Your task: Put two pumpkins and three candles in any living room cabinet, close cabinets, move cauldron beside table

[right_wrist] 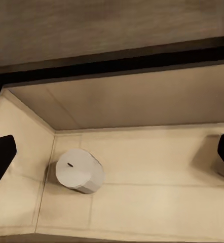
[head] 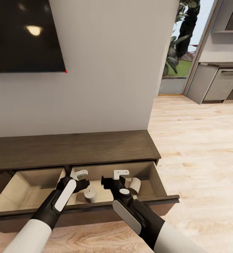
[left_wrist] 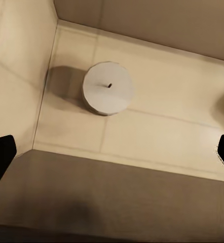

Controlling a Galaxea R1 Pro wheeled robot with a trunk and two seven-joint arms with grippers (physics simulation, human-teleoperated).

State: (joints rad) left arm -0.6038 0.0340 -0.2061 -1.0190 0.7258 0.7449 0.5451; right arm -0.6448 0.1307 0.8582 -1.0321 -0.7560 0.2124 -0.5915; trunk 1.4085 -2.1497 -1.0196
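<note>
The cabinet (head: 74, 149) is a long dark-brown unit against the wall, with two pale-lined drawers pulled out. In the right drawer (head: 157, 182) one candle (head: 90, 194) stands upright and a second candle (head: 134, 185) lies on its side. My left gripper (head: 80, 173) hangs open over the upright candle (left_wrist: 108, 87), holding nothing. My right gripper (head: 121, 173) hovers open above the same drawer and looks down on that candle (right_wrist: 79, 170). The pumpkins, the cauldron and the table are out of view.
The left drawer (head: 14, 189) also stands open, its front reaching toward me. A black TV (head: 25, 35) hangs on the wall above. To the right, wooden floor (head: 200, 147) runs to grey kitchen units (head: 218, 82) and a plant by a window.
</note>
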